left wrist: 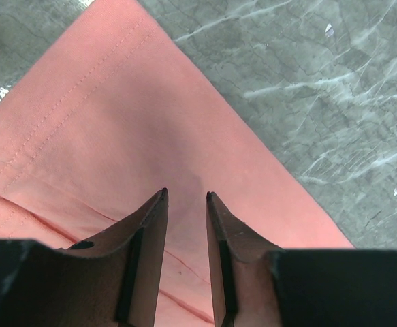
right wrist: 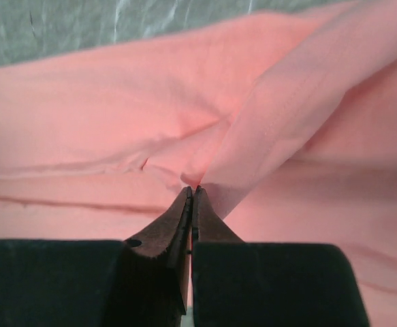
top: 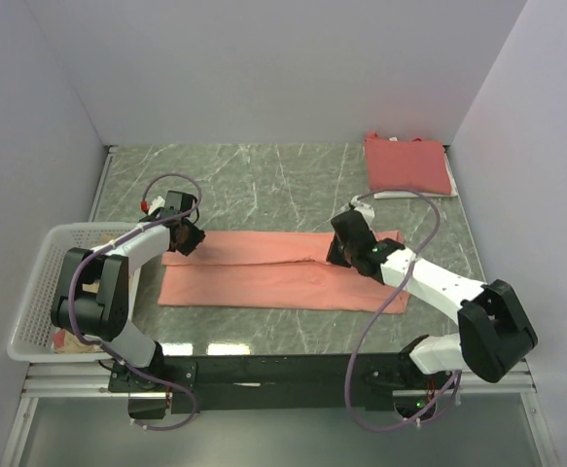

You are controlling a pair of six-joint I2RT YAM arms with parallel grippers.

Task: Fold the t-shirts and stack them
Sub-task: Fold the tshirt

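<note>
A salmon-pink t-shirt [top: 264, 272] lies folded into a long strip across the middle of the marble table. My left gripper [top: 188, 236] is open over the strip's far left corner; in the left wrist view [left wrist: 185, 195] its fingers stand apart above the cloth [left wrist: 116, 122] and hold nothing. My right gripper [top: 339, 251] is shut on a fold of the shirt near the strip's right part; in the right wrist view [right wrist: 192, 190] a lifted flap of cloth [right wrist: 287, 116] runs up from the fingertips. A folded red t-shirt [top: 407, 163] lies at the far right.
A white plastic basket [top: 40, 282] stands at the table's left edge with a bit of pink cloth [top: 64, 341] inside. White walls close in the table on three sides. Purple cables loop over both arms.
</note>
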